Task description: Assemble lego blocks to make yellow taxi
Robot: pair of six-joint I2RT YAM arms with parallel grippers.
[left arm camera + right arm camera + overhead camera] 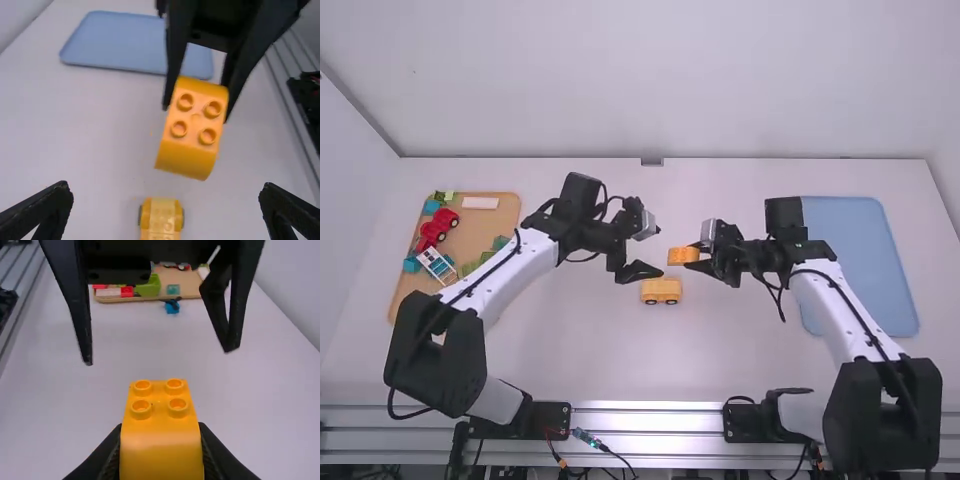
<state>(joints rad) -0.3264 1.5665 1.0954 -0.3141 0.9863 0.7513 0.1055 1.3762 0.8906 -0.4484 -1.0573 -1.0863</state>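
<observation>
- Above the white table (590, 350), high view: the right gripper (690, 264) holds a curved yellow-orange plastic block (681, 256) near the wheeled yellow-orange car base (661, 291), which stands on the table, probably awaiting this upper part.
- Left wrist view: the left gripper (167, 197) has its fingers spread and empty, perhaps to receive the block.
- Right wrist view: the right fingers grasp the block's sides, leaving its studs exposed, likely for a handover.
</observation>
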